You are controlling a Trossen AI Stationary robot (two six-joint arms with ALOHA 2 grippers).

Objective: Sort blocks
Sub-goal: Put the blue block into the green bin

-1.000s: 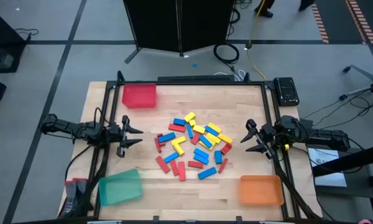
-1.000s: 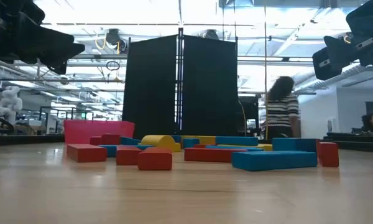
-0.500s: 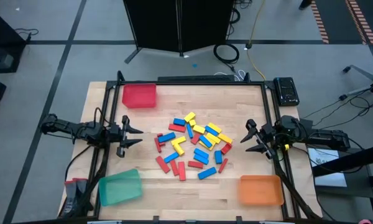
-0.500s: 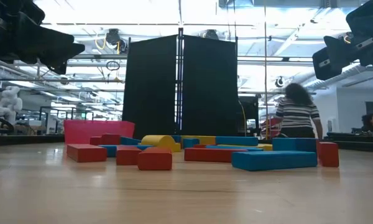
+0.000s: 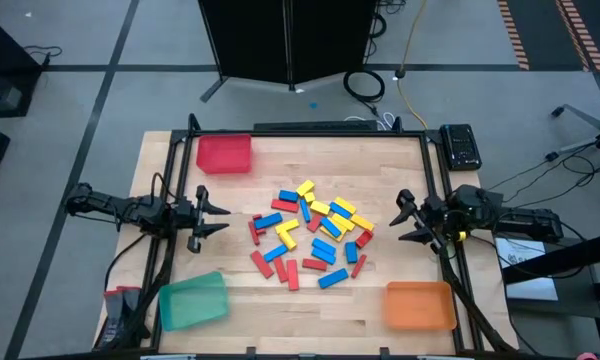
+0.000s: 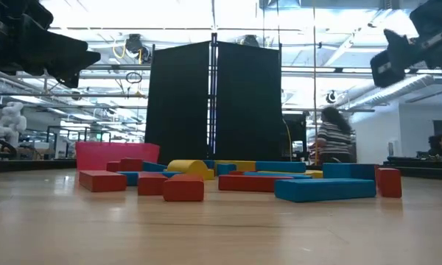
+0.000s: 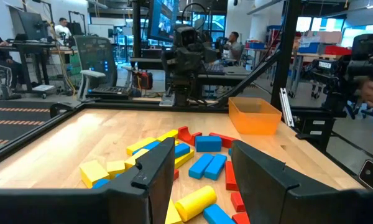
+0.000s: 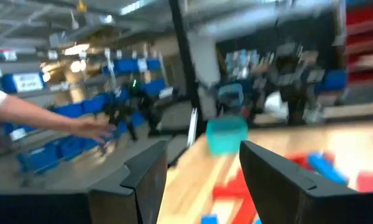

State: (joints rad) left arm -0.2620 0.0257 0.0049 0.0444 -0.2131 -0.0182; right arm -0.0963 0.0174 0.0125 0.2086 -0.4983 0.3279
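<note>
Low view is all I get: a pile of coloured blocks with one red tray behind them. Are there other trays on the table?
Observer: Yes, two more. The high view shows a green tray and an orange tray at the two table corners on your camera's side, outside your picture.
Operator: And the grippers? I only see dark shapes up top.
Observer: The left gripper hovers to the left of the blocks and the right gripper to their right, both apart from the pile.
Operator: Is either one holding a block?
Observer: No. Each wrist view shows its gripper open with nothing between the fingers.
</note>
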